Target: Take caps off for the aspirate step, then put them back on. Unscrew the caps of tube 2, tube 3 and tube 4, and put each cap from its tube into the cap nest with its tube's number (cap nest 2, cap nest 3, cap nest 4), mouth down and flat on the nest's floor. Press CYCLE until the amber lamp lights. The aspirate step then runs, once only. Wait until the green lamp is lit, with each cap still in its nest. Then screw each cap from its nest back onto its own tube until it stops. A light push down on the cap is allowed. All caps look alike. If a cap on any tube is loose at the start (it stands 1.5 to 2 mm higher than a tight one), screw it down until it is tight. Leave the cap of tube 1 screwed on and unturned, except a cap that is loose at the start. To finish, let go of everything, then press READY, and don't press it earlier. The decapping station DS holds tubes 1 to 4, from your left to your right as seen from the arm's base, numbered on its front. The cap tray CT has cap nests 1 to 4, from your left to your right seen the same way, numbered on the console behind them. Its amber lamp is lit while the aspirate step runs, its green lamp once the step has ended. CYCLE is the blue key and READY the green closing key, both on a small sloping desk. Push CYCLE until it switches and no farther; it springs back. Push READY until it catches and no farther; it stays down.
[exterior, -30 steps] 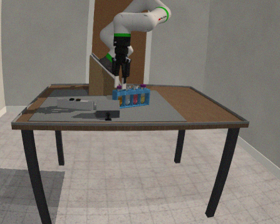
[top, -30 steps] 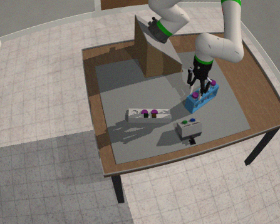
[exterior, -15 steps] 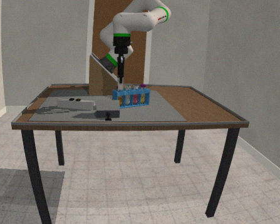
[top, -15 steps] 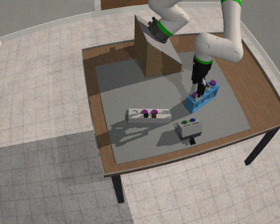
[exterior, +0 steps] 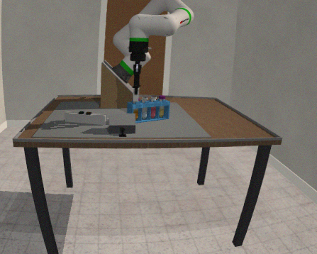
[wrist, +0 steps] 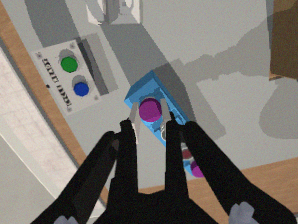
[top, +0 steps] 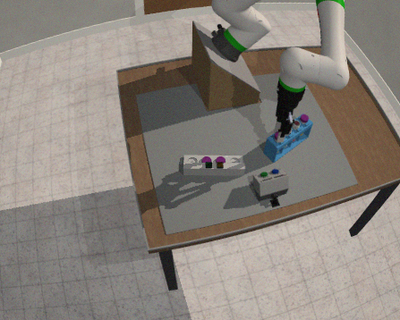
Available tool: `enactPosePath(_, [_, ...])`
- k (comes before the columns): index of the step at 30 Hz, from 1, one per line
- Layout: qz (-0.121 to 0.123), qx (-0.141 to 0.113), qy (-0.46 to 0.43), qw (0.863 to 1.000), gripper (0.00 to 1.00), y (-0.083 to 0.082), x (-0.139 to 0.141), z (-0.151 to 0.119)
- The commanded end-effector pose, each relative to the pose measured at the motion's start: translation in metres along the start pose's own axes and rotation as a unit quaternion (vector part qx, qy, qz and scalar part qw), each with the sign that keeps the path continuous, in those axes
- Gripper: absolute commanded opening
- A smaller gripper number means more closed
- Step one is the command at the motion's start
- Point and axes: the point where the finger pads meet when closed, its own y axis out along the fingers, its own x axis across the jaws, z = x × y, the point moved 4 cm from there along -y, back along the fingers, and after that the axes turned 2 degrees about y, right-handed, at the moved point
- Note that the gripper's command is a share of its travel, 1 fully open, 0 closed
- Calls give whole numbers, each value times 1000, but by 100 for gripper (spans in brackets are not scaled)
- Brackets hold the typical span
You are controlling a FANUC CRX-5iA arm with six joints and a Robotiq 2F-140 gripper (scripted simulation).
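Pinching a purple cap point(wrist: 150, 110) on the blue decapping station point(wrist: 141, 91), the fingers stand above it, near the button desk point(wrist: 55, 75).

The white arm point(exterior: 156, 26) with its green joint bands reaches out from its base, bends at the elbow and drops its black wrist point(top: 287, 102) straight down. The gripper point(wrist: 150, 120) points vertically downward. Its two black fingers stand narrow and are closed on a magenta cap point(wrist: 150, 110), one on each side of it.
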Motion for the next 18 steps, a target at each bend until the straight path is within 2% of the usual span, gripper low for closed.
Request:
enactPosePath(1, [0,0,0,1000,0,0,0,0])
enactPosePath(4, [0,0,0,1000,0,0,0,0])
enactPosePath(8, [0,0,-100,995,0,0,0,0])
enactPosePath(13, [0,0,-223,975,0,0,0,0])
enactPosePath(15, [0,0,-223,975,0,0,0,0])
enactPosePath(18, [0,0,-295,955,0,0,0,0])
